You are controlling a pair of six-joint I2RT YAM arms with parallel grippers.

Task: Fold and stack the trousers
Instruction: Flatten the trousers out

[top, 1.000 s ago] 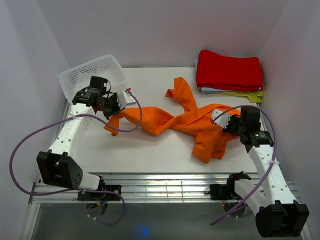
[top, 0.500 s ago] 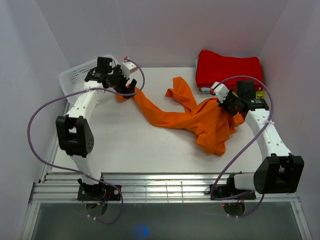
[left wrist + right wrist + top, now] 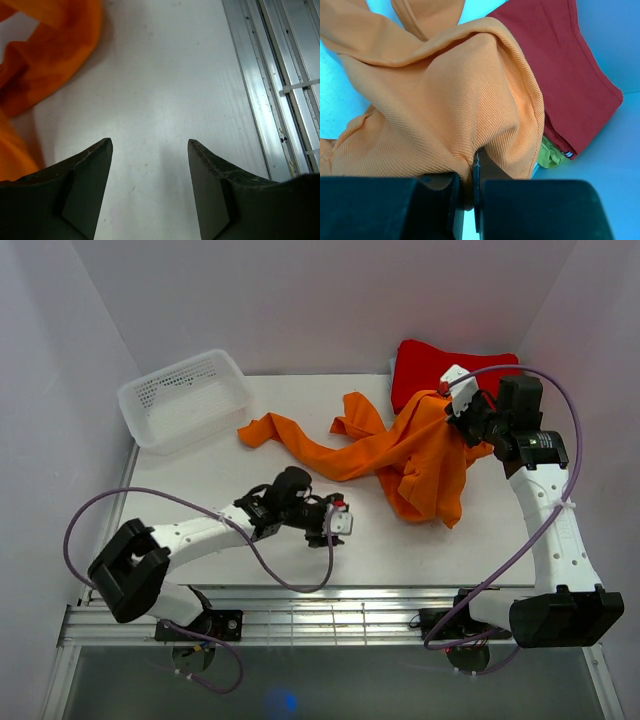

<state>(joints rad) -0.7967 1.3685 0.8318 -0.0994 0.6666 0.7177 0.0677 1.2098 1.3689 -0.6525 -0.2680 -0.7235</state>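
The trousers sprawl on the white, pale-walled table — right claw pinching them, seemingly aloft; left claw agape.

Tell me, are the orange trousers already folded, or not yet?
Not folded. The trousers lie crumpled and twisted on the table, one leg trailing toward the basket, a bunched part pinched in the right gripper.

trousers: matt orange twill cloth, between right gripper jaws | red cloth beyond: matt | table under left gripper jaws: smooth white | rail: ribbed satin metal | fingers: dark, scuffed
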